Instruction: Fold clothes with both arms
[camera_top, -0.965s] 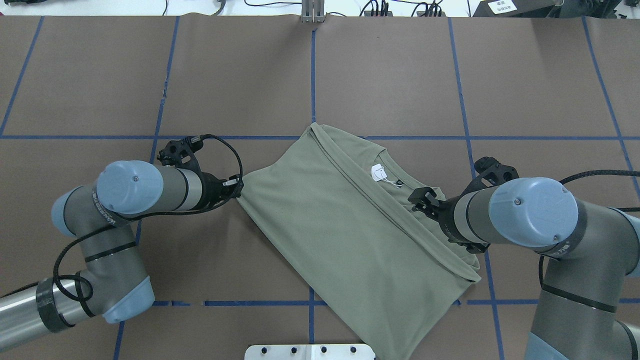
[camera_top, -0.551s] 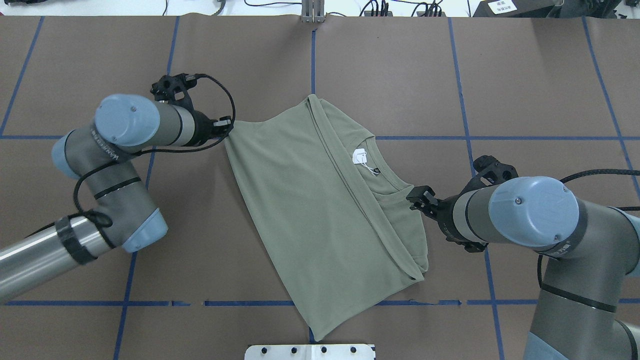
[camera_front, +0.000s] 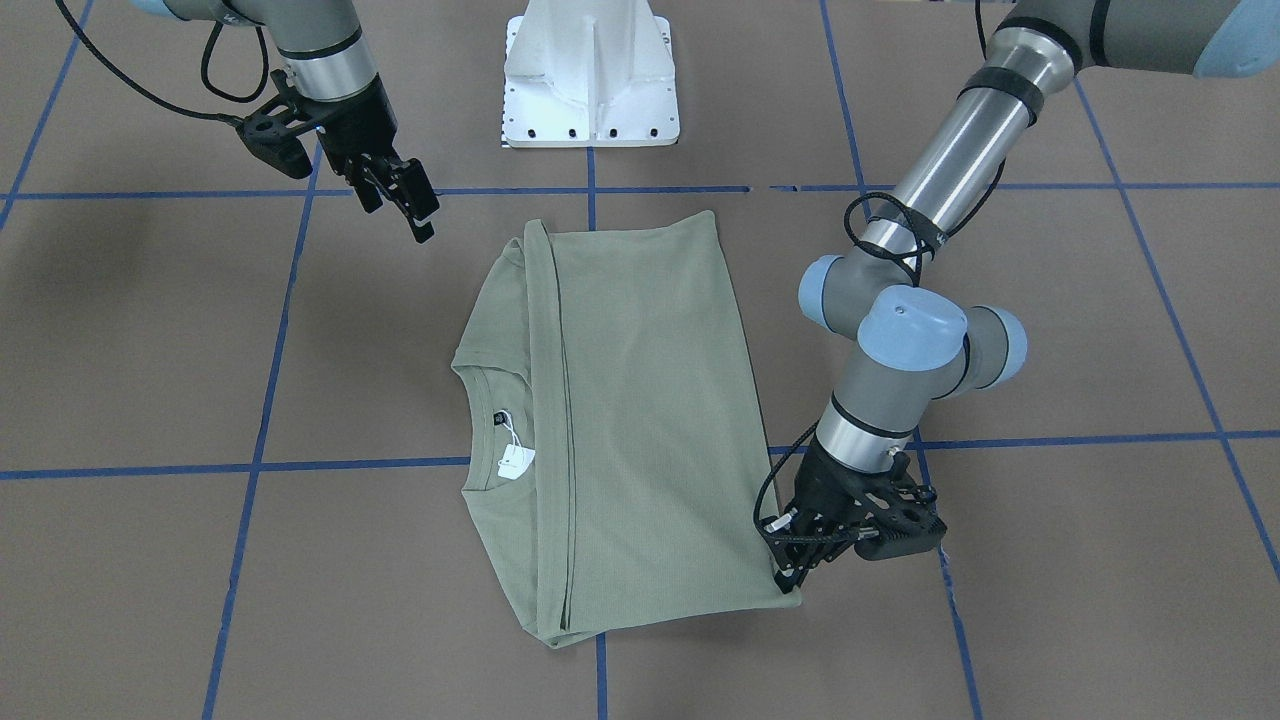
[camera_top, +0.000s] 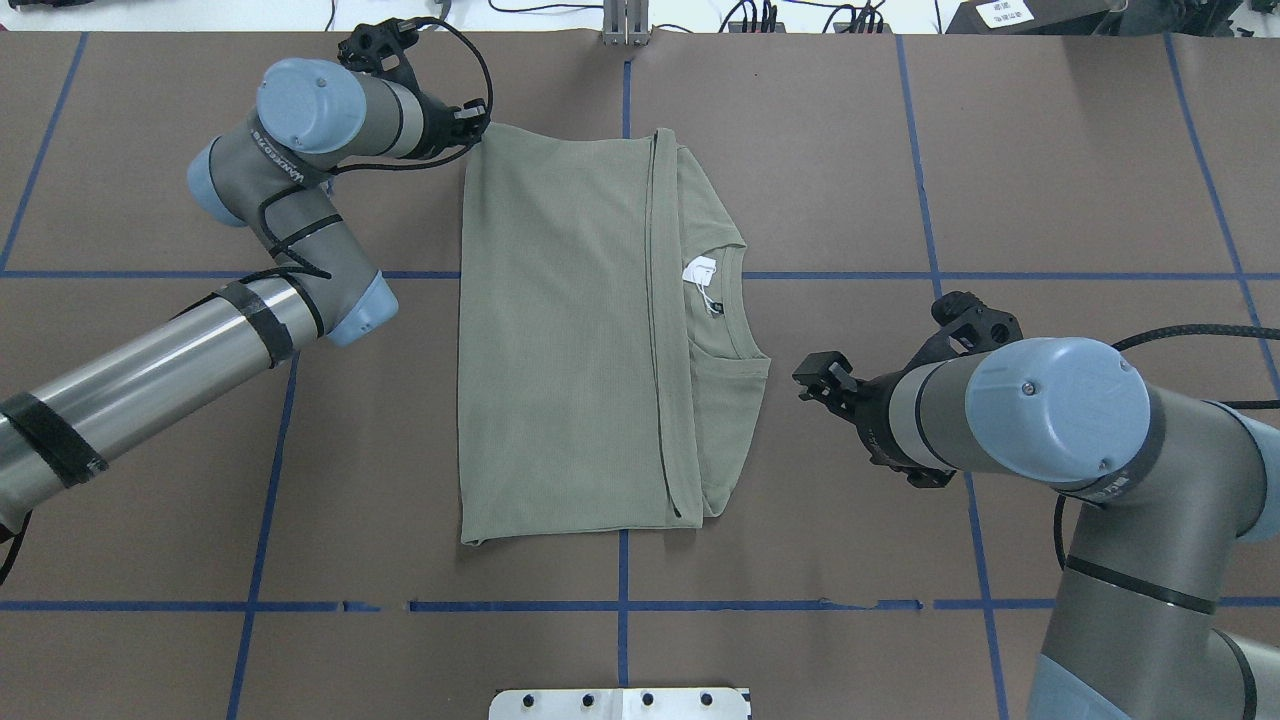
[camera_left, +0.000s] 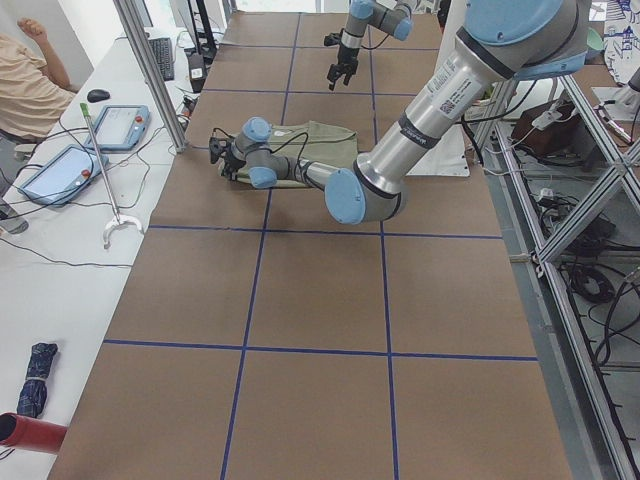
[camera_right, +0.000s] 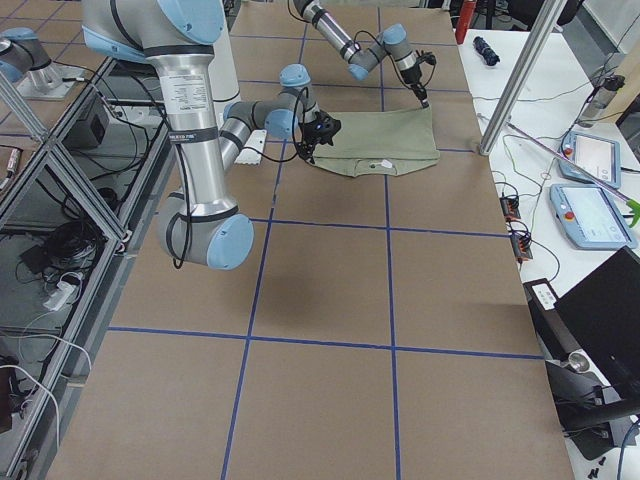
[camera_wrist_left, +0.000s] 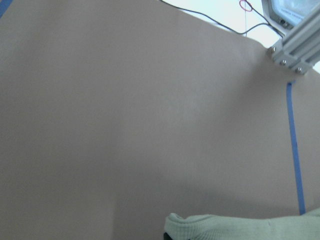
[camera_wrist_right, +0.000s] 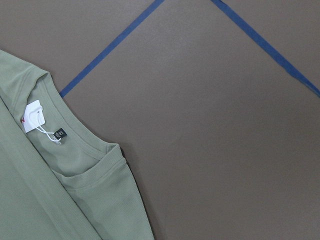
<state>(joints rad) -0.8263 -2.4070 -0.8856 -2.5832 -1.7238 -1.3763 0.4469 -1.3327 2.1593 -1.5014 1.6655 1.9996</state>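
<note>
The sage-green shirt (camera_top: 560, 340) lies folded into a rectangle, square to the table, with its round collar and white hang tag (camera_top: 700, 270) showing on its right side. My left gripper (camera_top: 482, 124) is shut on the shirt's far-left corner at the table's far edge; in the front-facing view it (camera_front: 790, 578) pinches that corner low on the table. My right gripper (camera_top: 815, 376) is open and empty, a little right of the shirt's collar side, not touching it. The right wrist view shows the collar and the tag (camera_wrist_right: 31, 116), but no fingers.
The white pedestal base (camera_front: 590, 70) stands at the robot's side of the table. Blue tape lines (camera_top: 940, 275) grid the brown tabletop. A metal post (camera_top: 625, 25) and cables sit at the far edge. An operator (camera_left: 25, 80) sits beside a side table with tablets.
My left gripper has pulled the shirt's corner towards the far edge, swinging the shirt from a diagonal to square. The shirt has slid out from under my right gripper, which has barely moved.
</note>
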